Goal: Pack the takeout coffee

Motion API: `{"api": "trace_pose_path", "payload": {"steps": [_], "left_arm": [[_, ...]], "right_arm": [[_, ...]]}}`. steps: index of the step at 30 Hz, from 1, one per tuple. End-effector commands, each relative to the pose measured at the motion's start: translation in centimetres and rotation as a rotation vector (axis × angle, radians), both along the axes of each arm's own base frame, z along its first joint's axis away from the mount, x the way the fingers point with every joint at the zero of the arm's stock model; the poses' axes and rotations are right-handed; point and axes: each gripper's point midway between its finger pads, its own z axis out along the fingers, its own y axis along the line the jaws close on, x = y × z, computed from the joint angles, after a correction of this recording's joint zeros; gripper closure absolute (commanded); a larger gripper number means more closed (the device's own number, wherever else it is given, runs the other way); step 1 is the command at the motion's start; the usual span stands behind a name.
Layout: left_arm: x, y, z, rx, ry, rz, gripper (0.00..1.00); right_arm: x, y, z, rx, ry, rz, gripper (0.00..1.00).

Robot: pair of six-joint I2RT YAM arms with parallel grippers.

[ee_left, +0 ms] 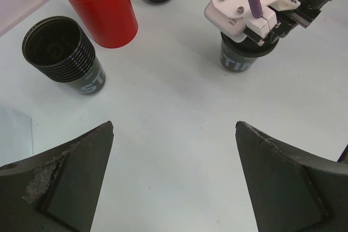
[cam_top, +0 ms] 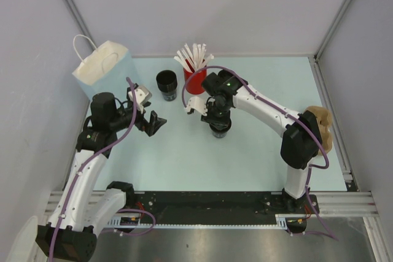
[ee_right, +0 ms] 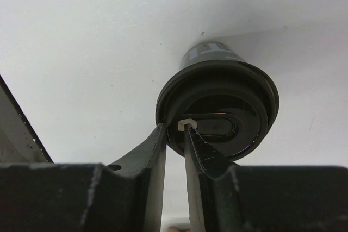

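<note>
Pale blue table [cam_top: 258, 164] with white walls around it. The coffee cup [ee_right: 217, 99] stands upright near the middle, directly under my right pincer [ee_right: 175, 131], which is slightly open and opening at the lid. My left pincer [ee_left: 174, 177] is released and well apart, to the left. I think the right arm, being nearer, must lift straight up along the cup's axis.

Both arms were white shells with black joints, and a purple cable [cam_top: 215, 68] ran along the left arm [cam_top: 77, 182] and the right arm [cam_top: 264, 105]. A small green light [cam_top: 228, 81] glowed on the right one. The left fingers [ee_left: 70, 188] were black, flat and a little scuffed
</note>
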Motion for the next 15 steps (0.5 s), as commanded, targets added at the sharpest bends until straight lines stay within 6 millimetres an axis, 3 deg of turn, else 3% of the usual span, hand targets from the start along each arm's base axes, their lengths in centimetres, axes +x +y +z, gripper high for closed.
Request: {"api": "trace_pose_path", "payload": {"steps": [1,5,7,12,15], "left_arm": [[0.0,-0.3,0.8,-0.024,-0.032,-0.022,0.01],[0.1,-0.3,0.6,-0.024,-0.021,-0.024,0.01],[-0.1,-0.6,0.7,-0.029,-0.014,-0.043,0.01],[-0.3,-1.2,0.3,-0.043,0.032,-0.083,0.01],[-0.3,-1.8,0.1,-0.046,0.062,-0.109,0.00]], "right_arm": [[1.1,0.7,1.8,0.036,-0.074,0.000,0.75],[2.0,0.7,4.3,0.085,-0.149,-0.042,0.73],[2.4,0.4,6.3,0.136,-0.197,-0.068,0.66],[4.4,-2.0,9.6,0.262,-0.222,-0.195,0.50],[5.1,-3.7,10.6,0.325,-0.203,-0.263,0.50]]}}
